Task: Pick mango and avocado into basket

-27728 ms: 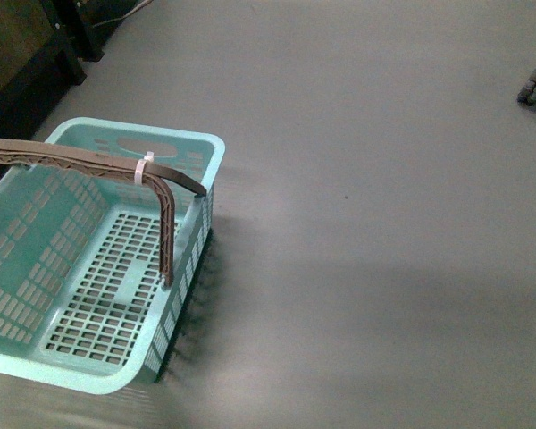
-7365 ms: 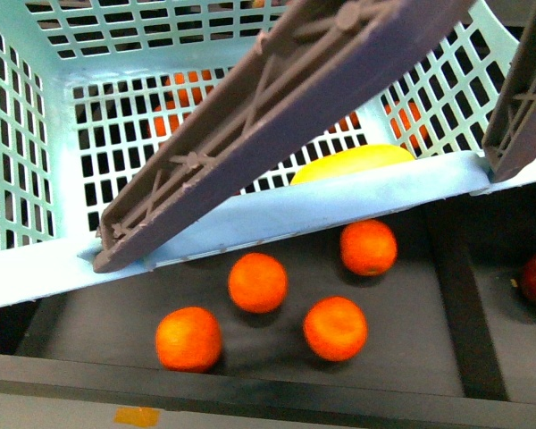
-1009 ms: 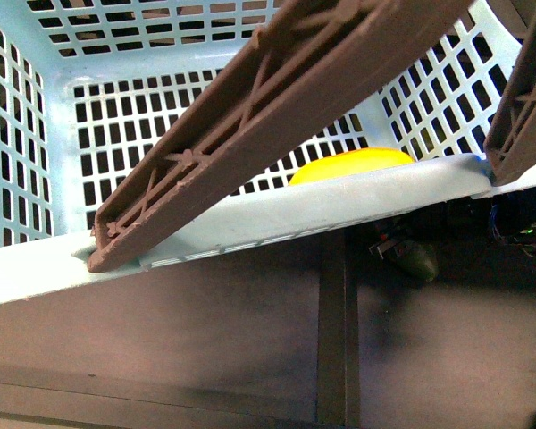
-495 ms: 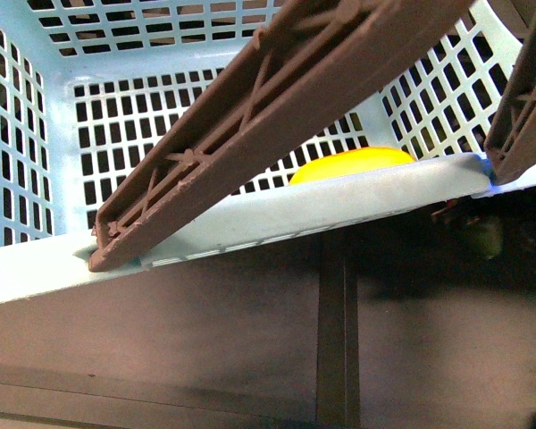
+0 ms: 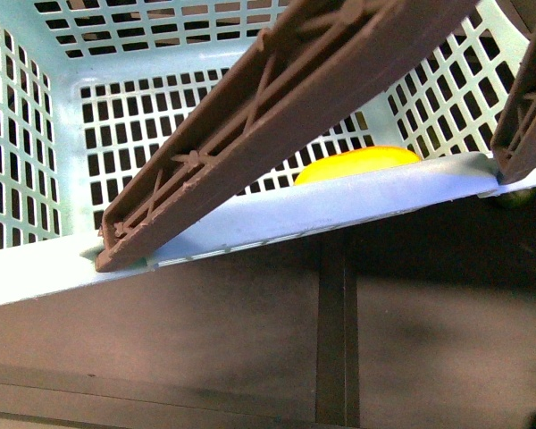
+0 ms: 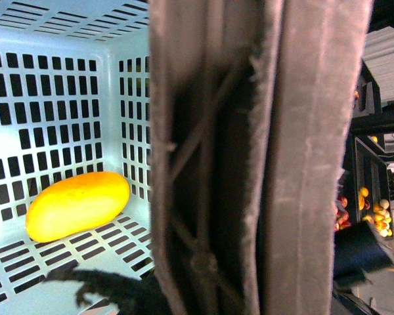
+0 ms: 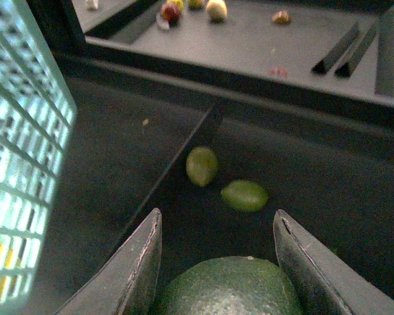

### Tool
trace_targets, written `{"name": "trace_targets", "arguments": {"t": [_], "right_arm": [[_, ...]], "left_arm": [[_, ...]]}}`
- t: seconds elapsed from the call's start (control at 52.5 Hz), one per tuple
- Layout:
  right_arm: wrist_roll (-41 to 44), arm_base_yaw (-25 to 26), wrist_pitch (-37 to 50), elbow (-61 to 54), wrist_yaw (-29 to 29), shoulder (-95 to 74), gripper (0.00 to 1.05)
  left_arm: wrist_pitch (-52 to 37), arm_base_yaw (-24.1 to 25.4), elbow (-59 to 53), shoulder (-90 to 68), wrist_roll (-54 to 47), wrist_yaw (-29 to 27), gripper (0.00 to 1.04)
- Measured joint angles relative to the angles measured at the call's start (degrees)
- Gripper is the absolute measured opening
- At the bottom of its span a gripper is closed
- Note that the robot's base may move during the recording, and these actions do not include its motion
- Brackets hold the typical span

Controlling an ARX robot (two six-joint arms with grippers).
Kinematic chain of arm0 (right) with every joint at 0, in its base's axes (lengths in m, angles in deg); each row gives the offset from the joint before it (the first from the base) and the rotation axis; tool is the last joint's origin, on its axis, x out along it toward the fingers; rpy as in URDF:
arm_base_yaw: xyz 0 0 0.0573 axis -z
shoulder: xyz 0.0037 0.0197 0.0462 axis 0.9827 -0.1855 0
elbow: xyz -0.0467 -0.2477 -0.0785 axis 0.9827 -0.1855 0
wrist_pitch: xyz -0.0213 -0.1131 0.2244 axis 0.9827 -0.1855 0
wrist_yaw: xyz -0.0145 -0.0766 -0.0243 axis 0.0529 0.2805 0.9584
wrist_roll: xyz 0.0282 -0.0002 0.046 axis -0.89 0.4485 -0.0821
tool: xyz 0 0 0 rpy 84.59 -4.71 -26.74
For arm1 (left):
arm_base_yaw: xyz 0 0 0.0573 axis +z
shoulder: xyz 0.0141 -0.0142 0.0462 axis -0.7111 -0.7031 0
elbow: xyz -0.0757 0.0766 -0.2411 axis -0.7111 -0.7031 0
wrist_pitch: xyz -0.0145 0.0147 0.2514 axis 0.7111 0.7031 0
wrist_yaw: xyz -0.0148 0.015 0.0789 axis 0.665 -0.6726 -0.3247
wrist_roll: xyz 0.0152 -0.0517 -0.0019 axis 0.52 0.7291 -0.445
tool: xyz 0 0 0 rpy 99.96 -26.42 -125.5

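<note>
The teal basket (image 5: 277,210) fills the front view, one brown handle (image 5: 277,116) slanting across it. The yellow mango (image 5: 357,164) lies on its slotted floor by the near wall, also seen in the left wrist view as the mango (image 6: 77,205). My left gripper (image 6: 230,275) is shut on the basket's handle (image 6: 269,157), which hides its jaws. My right gripper (image 7: 218,216) is shut on the dark green avocado (image 7: 230,289), beside the outside of the basket's wall (image 7: 20,164). A dark green sliver (image 5: 516,198) shows under the basket's rim.
Two lighter green fruits (image 7: 201,165) (image 7: 244,195) lie on the dark shelf beside a black divider strip (image 7: 203,131). Another divider (image 5: 338,331) runs below the basket. A farther shelf (image 7: 249,39) holds small fruits. Crates of fruit (image 6: 374,210) stand behind the handle.
The avocado in my right gripper has risen up and to the right, from well below the basket's rim to just under its right end. The basket has barely shifted.
</note>
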Motion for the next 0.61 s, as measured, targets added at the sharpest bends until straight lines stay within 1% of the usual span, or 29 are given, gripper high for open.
{"name": "trace_targets", "arguments": {"t": [0.076,0.171,0.304,0.438,0.514,0.533,0.609], "right_arm": [[-2.38,0.31,-1.68,-0.13,-1.01,8.46,0.45],[-4.85,-0.39,-2.01,-0.11,-0.68,14.82,0.45],[-7.30,-4.46,-2.89,0.17,3.04,21.44,0.45],[-8.52,-12.00,-3.10,0.31,8.28,24.37,0.45],[-8.52,-18.95,-2.23,0.72,13.31,23.91,0.45],[-8.52,-21.59,-1.79,1.03,15.19,23.28,0.45],[-8.22,-27.96,-0.35,2.21,19.89,20.63,0.45]], "left_arm": [[0.00,0.00,0.00,0.00,0.00,-0.02,0.14],[0.00,0.00,0.00,0.00,0.00,0.00,0.14],[0.00,0.00,0.00,0.00,0.00,0.00,0.14],[0.00,0.00,0.00,0.00,0.00,0.00,0.14],[0.00,0.00,0.00,0.00,0.02,0.02,0.14],[0.00,0.00,0.00,0.00,0.02,0.04,0.14],[0.00,0.00,0.00,0.00,0.02,0.00,0.14]]}}
